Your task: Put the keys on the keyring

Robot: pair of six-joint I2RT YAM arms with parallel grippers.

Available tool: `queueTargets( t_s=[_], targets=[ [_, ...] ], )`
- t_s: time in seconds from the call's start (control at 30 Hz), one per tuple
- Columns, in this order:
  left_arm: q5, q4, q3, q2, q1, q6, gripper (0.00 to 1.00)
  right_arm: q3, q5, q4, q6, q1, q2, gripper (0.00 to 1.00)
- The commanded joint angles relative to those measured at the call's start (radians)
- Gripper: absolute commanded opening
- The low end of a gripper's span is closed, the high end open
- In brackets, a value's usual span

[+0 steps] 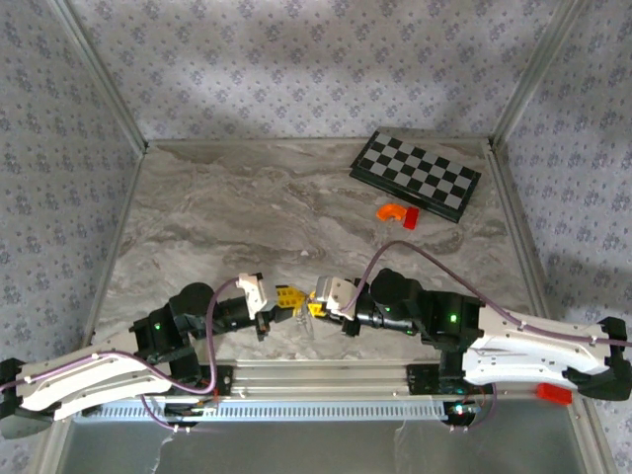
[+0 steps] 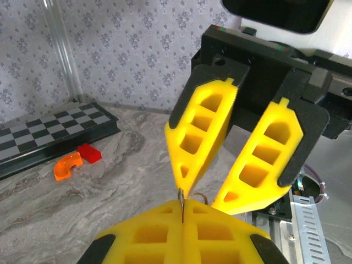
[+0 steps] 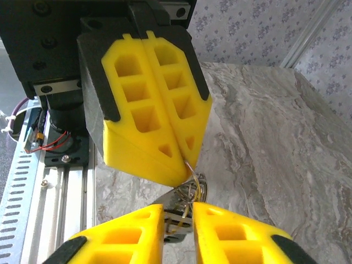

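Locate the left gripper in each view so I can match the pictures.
Top external: the left gripper sits low centre, at the end of the left arm.
Left wrist: the left gripper is at bottom centre, shut on the keyring.
Right wrist: the left gripper is at upper centre, pointing down.
Shared landmark: the open right gripper, tip to tip with it.
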State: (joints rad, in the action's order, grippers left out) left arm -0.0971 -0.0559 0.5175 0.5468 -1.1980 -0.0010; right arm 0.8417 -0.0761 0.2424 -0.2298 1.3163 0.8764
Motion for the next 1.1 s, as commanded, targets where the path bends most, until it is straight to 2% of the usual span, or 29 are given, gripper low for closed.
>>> queueTargets(
  t_s=[0.0,0.2,0.33,0.47,0.73,0.93,1.07],
  targets=[
    [-0.044,-0.077,0.009,-0.023,-0.005,0.013,0.0,0.02,-0.02,0.025,0.016,0.001,-0.031,0.29],
    [-0.081,-0.146,-0.001,-0.039,-0.006,0.022,0.0,0.012,0.032,0.023,0.056,-0.011,-0.142,0.37],
    [-0.128,-0.165,0.002,-0.027,-0.005,0.019,0.0,0.017,0.099,0.001,0.077,-0.056,-0.183,0.36],
    [-0.171,-0.177,0.004,-0.034,-0.005,0.004,0.0,0.031,0.254,0.008,0.088,-0.118,-0.164,0.35],
    [-0.25,-0.22,0.006,-0.032,-0.006,-0.01,0.0,0.025,0.346,-0.077,0.076,-0.132,-0.137,0.35],
    [-0.253,-0.23,0.006,-0.013,-0.006,-0.016,0.0,0.024,0.403,-0.09,0.082,-0.132,-0.124,0.32],
    [-0.243,-0.235,0.003,-0.013,-0.006,-0.017,0.0,0.022,0.429,-0.09,0.088,-0.131,-0.108,0.27]
  ],
)
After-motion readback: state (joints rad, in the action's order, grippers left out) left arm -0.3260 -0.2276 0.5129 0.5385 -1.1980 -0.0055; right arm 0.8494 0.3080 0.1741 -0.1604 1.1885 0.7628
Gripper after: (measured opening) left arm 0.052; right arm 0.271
